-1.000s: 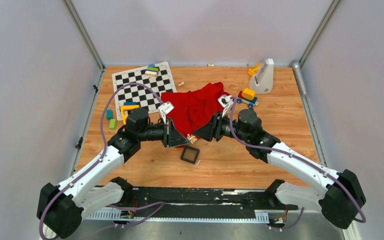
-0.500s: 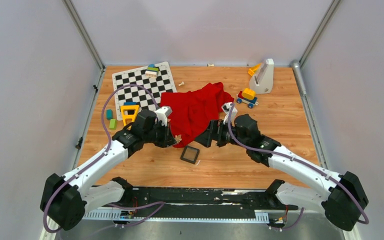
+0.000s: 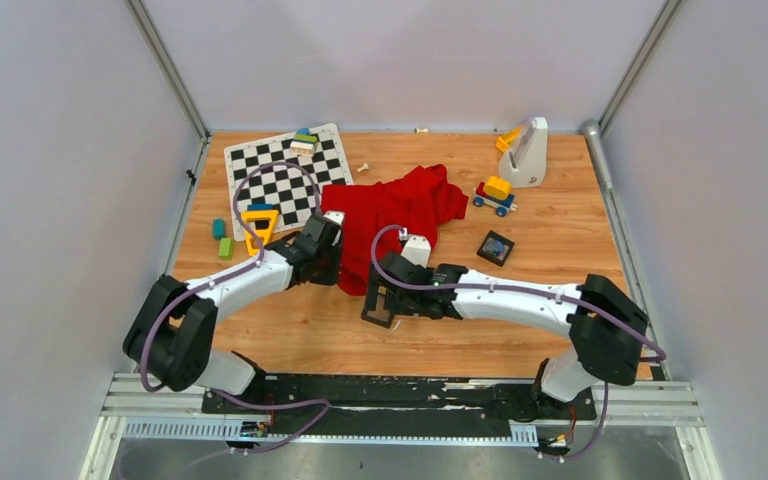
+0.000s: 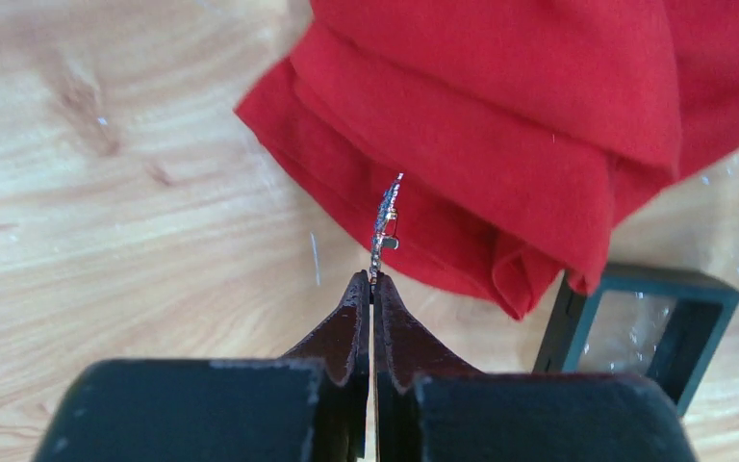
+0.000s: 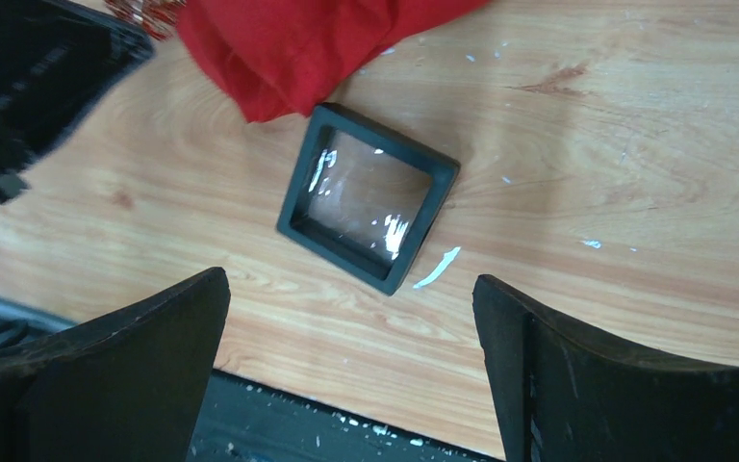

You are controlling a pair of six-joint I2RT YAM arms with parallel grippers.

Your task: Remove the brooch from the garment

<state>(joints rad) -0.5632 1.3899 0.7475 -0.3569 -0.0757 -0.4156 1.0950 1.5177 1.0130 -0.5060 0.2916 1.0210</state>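
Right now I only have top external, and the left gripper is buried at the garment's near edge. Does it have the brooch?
Observer: Yes. In the left wrist view the left gripper is shut on the brooch, which sticks out edge-on from the tips.
Operator: Is it clear of the cloth?
Observer: Can't tell. The folded edge of the garment lies directly behind the brooch, and no gap shows.
Operator: And the right gripper?
Observer: The right wrist view shows the right gripper open wide above the black square frame, with neither finger touching it.
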